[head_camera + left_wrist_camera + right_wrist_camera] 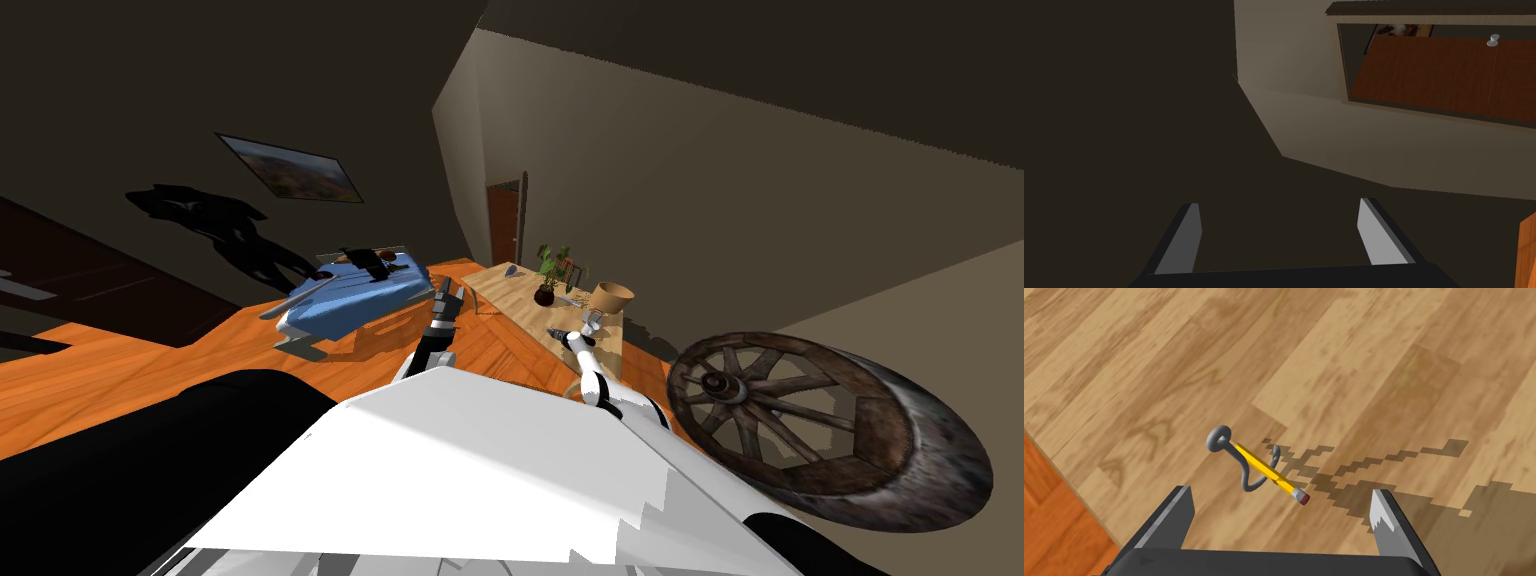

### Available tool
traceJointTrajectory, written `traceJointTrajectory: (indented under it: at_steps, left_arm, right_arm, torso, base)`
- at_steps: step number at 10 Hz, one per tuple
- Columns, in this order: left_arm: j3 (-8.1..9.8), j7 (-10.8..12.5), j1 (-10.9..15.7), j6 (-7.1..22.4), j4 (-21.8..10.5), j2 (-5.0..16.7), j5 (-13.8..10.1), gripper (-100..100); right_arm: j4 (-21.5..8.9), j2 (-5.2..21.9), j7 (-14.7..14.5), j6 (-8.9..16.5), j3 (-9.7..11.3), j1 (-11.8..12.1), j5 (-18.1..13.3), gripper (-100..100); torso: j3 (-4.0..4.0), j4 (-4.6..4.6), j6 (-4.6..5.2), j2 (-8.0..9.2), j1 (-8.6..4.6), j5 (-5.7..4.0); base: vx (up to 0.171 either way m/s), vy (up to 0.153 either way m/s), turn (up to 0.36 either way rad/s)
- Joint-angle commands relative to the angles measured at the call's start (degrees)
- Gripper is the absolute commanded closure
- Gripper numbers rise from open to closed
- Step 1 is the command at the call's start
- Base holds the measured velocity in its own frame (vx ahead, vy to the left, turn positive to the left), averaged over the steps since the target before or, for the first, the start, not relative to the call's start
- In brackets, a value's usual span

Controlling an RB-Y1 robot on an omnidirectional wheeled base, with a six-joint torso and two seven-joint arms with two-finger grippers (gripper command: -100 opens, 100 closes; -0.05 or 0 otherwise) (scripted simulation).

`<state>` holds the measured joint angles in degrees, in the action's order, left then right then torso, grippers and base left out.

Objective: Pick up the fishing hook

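Note:
A grey fishing hook (1236, 460) with a round eye lies on a light wooden tabletop (1344, 373), crossed by a yellow pencil (1267, 472) with a pink eraser. My right gripper (1281, 513) hovers open just short of them, hook and pencil lying ahead of the gap between the fingers. In the head view the right gripper (591, 322) hangs over the near end of the wooden table (520, 292). My left gripper (446, 292) is raised off the table's left side, and in the left wrist view it (1279, 232) stands open with nothing between its fingers.
On the table stand a potted plant (549, 272) and a lamp with a tan shade (610, 297). A blue bed (350, 292) sits on the orange floor to the left. A large dark wagon wheel (830, 430) rests at the right. The table's edge (1069, 488) lies close to the hook.

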<state>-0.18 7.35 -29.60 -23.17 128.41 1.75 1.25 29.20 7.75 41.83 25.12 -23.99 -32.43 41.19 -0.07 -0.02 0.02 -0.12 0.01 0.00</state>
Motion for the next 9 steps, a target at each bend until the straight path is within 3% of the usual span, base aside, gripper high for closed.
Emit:
traceJointTrajectory:
  at_steps: [1, 6, 8, 9]
  left_arm:
    - [0.00, 0.00, 0.00, 0.00, 0.00, 0.00, 0.00, 0]
    - [0.00, 0.00, 0.00, 0.00, 0.00, 0.00, 0.00, 0]
    - [0.00, 0.00, 0.00, 0.00, 0.00, 0.00, 0.00, 0]
    - [0.00, 0.00, 0.00, 0.00, 0.00, 0.00, 0.00, 0]
  right_arm:
    - [-2.82, 0.03, -0.13, 0.11, -0.20, -1.46, 1.79, -100]
    - [-5.45, -0.30, 1.73, 1.24, -0.43, -3.27, 3.17, -100]
    - [-4.95, -0.34, 2.12, 1.41, -0.36, -3.03, 2.85, -100]
    - [-5.15, -0.30, 1.90, 1.33, -0.40, -3.12, 2.99, 0]
  torso:
    - [0.00, 0.00, 0.00, 0.00, 0.00, 0.00]
    - [0.03, 0.01, 0.01, 0.05, 0.01, 0.00]
    - [0.03, 0.01, 0.01, 0.06, 0.00, 0.00]
    - [0.05, 0.02, 0.01, 0.09, 0.01, 0.00]
  base:
    - [0.023, -0.002, -0.006]
    - [0.022, -0.006, -0.004]
    - [0.012, -0.004, 0.000]
    - [0.000, 0.000, 0.000]
